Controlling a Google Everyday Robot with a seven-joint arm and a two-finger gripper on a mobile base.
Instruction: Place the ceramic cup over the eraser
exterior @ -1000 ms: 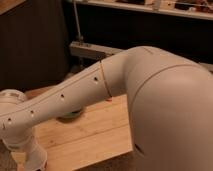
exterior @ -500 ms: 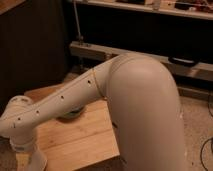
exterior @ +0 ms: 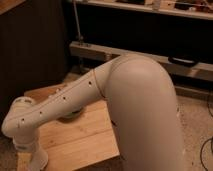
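Sitting on the pale wooden surface (exterior: 90,135), a round bowl (exterior: 71,114) shows only as a dim curved edge just below the forearm. The arm covers most of it, so I cannot tell what lies inside. No other container can be made out on the planks that show.

The robot arm (exterior: 135,110) fills much of the view. Its thick white upper part rises from the lower right and bends over in a broad elbow near the middle. From there the forearm slopes down to the left across the surface, with a row of small dark holes along its side. At the far left it turns at a rounded joint (exterior: 20,117) and drops straight down towards the bottom edge.

The claw (exterior: 35,161) is at that lower-left end, well above the near-left corner of the surface and partly cut by the bottom edge. Whether it is clenched, released or grasping something cannot be told.

Neither the ceramic cup nor the eraser can be seen; the arm hides much of the surface, so I cannot say where they are.

Behind the surface a grey metal rail (exterior: 100,51) runs across in front of dark shelving, and speckled floor (exterior: 197,120) shows at the right.
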